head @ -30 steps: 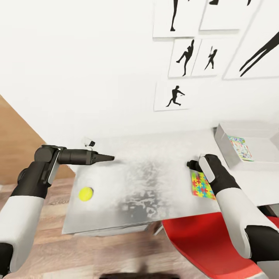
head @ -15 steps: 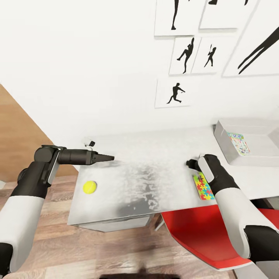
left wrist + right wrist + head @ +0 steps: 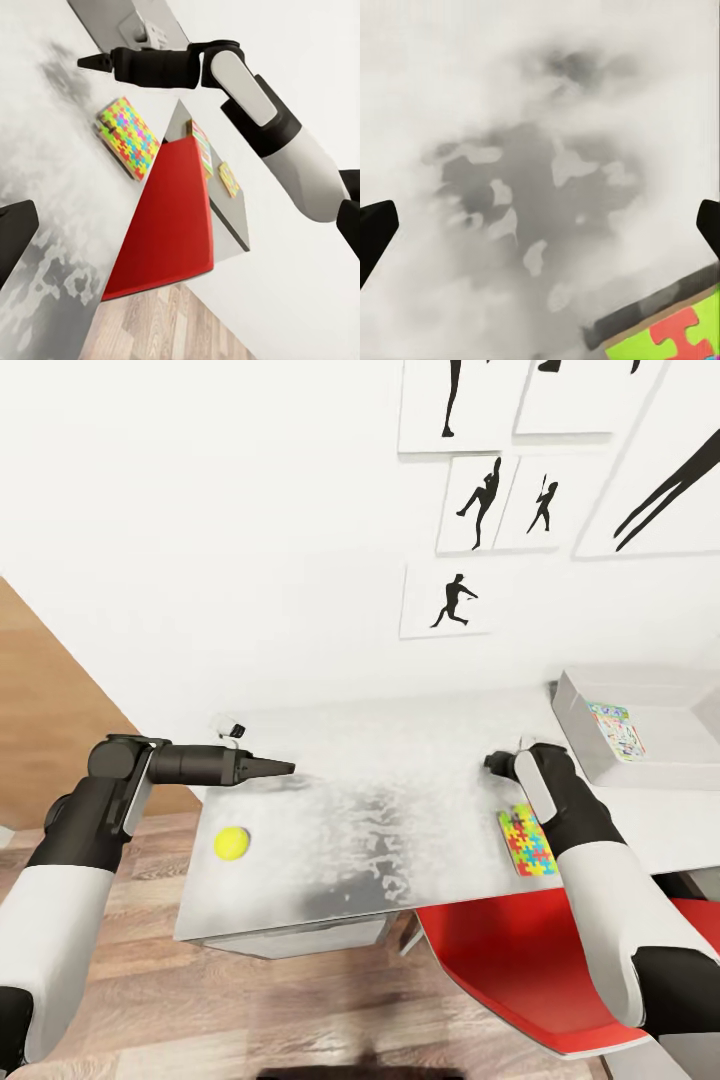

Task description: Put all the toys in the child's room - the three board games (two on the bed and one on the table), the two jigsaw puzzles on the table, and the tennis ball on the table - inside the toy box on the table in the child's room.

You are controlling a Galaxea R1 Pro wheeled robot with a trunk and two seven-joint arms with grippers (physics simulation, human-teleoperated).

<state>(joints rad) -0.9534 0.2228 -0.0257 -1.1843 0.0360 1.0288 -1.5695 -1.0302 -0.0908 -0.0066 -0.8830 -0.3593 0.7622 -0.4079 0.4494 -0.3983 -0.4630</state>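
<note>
Head view shows no brand or readable writing: the puzzle lid carries only coloured pieces, and the wall posters (image 3: 480, 505) carry only black silhouettes of players. The small box inside the toy box (image 3: 640, 732) has a printed colourful lid, but its print is too small to read.

The jigsaw puzzle (image 3: 528, 841) with red, yellow, green and blue pieces lies flat on the table (image 3: 400, 740), near the front edge on the right side, just beside the right forearm. The right gripper (image 3: 497, 762) is above the table, a little farther than the puzzle, and holds nothing. In the right wrist view its two fingertips (image 3: 375, 229) are wide apart at the two sides of the picture, so it is released, and a corner of the puzzle shows near them. The left gripper (image 3: 280, 767) points to the right over the far left part of the table; its fingers are wide open, with nothing between them. The tennis ball (image 3: 232, 843) rests on the table at the near left, apart from both grippers. The toy box stands at the far right on the table. A red chair (image 3: 520, 970) is under the near right edge.

Compared with half a second ago, the right gripper has moved slightly farther from the puzzle. The ball, the puzzle and the left arm are unchanged.
</note>
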